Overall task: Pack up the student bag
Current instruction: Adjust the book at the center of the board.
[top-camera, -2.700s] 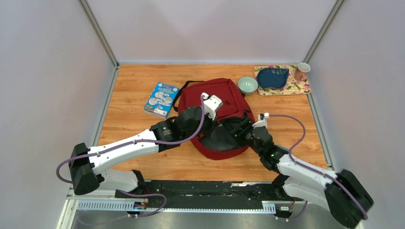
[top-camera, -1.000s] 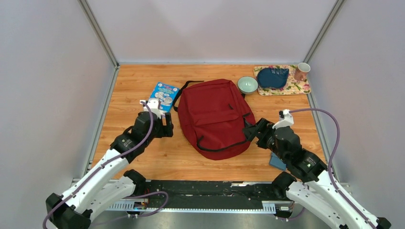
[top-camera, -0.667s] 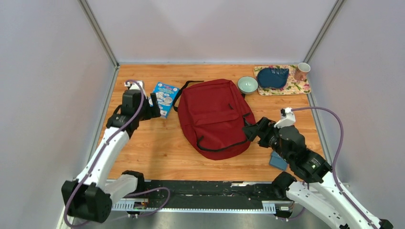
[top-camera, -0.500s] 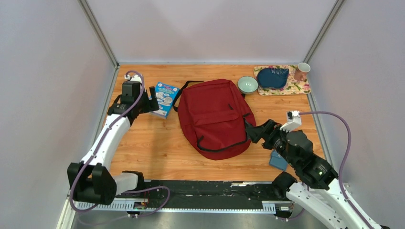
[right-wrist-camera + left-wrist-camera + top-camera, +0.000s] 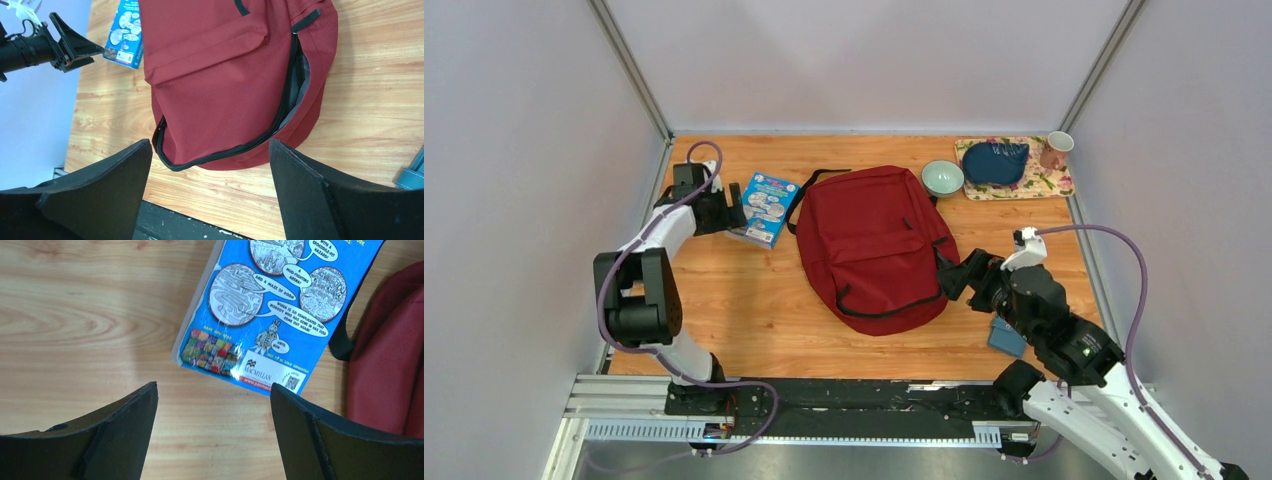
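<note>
Student bag point(image 5: 869, 245) looks soft, floppy; we would pinch its unzipped rim; left pincer point(image 5: 212, 386) and right pincer point(image 5: 210, 142) gape apart, empty.

The student bag point(image 5: 871, 240) is dark red with black zips, the book point(image 5: 764, 205) bright blue, the mat point(image 5: 1050, 184) seemingly floral.

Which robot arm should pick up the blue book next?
Left. The left hand, open and empty, hovers just beside the blue book. The right hand is on the right side of the red backpack, by its open zipper.
</note>
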{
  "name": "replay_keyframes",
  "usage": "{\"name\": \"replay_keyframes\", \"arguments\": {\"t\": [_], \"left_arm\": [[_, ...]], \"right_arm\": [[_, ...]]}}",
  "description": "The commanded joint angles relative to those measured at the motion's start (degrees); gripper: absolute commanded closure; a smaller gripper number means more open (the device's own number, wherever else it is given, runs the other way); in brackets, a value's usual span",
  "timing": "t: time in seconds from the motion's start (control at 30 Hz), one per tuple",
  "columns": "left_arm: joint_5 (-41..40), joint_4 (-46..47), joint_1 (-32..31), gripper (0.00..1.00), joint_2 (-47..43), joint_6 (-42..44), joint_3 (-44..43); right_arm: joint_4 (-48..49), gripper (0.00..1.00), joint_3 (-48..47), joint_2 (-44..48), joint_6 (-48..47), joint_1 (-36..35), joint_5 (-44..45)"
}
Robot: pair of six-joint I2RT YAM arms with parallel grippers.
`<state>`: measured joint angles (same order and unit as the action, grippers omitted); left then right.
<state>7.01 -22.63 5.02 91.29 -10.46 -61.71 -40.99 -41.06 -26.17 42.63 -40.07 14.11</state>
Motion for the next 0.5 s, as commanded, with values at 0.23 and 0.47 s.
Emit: {"name": "replay_keyframes", "arguments": {"t": [0.23, 0.47], "left_arm": [[9.8, 9.9, 2.3, 0.11, 10.3, 5.8, -7.0], [11.8, 9.1, 2.6, 0.17, 14.0, 6.7, -7.7]], "right_arm": [[1.9, 0.09, -3.2, -5.8, -3.2, -0.2, -2.2], [2.2, 0.09, -3.1, -7.0, -3.4, -0.1, -2.5]]}}
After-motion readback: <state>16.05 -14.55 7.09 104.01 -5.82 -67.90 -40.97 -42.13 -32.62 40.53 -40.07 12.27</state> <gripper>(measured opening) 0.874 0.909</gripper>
